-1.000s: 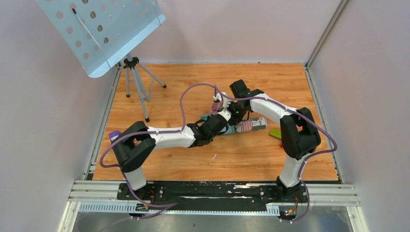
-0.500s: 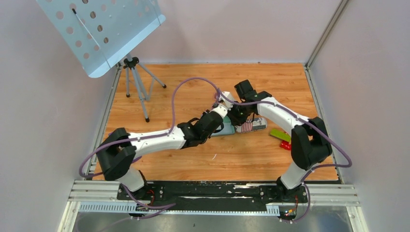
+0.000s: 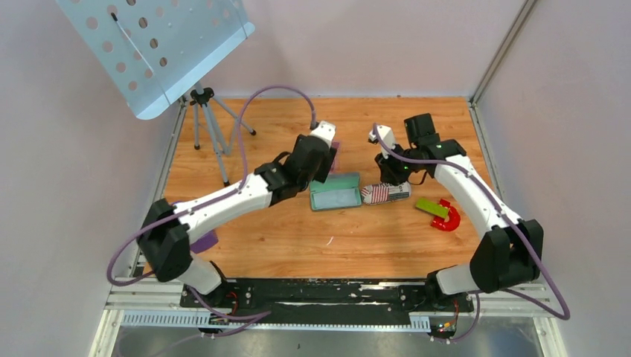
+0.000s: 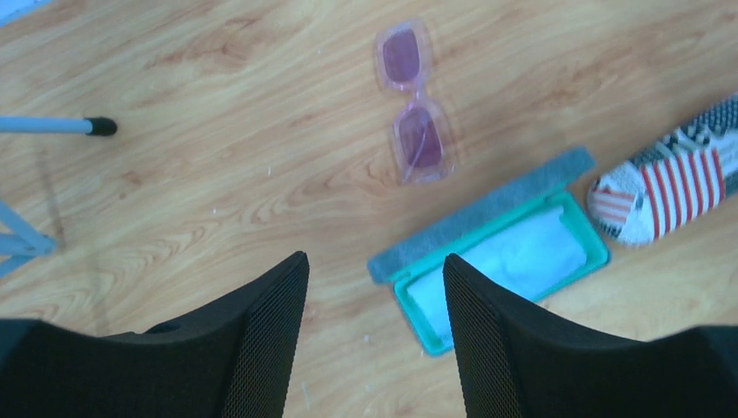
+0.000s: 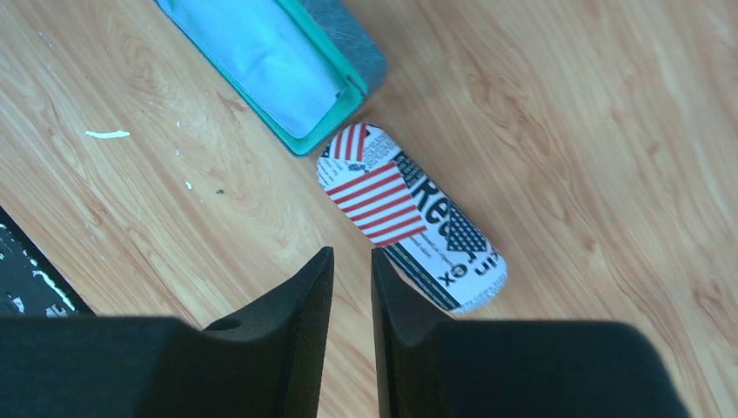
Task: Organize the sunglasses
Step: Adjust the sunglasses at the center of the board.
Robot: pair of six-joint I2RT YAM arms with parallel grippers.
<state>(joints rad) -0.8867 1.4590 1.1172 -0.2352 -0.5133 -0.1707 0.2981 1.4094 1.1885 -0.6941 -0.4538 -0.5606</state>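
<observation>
The sunglasses (image 4: 413, 100), a small pair with purple-pink lenses, lie flat on the wood floor just beyond the grey case (image 4: 496, 252). That case lies open, showing its teal lining and a pale cloth inside. My left gripper (image 4: 374, 261) hovers above bare floor to the left of the open case, jaws open and empty. Seen from above, the sunglasses (image 3: 335, 154) peek out beside the left wrist. My right gripper (image 5: 352, 252) hangs over the floor beside the flag-patterned case (image 5: 409, 218). Its jaws are parted by a narrow gap with nothing in it.
The flag-patterned case (image 3: 385, 193) lies shut just right of the open case (image 3: 336, 192). A green block (image 3: 431, 207) and a red curved piece (image 3: 449, 219) lie further right. A tripod (image 3: 212, 130) with a perforated plate stands at the back left. A purple object (image 3: 202, 242) sits by the left arm's base.
Both grippers have pulled away from the grey case, left arm going back-left, right arm back-right. The left jaws have spread wider. The case now lies uncovered and open.
</observation>
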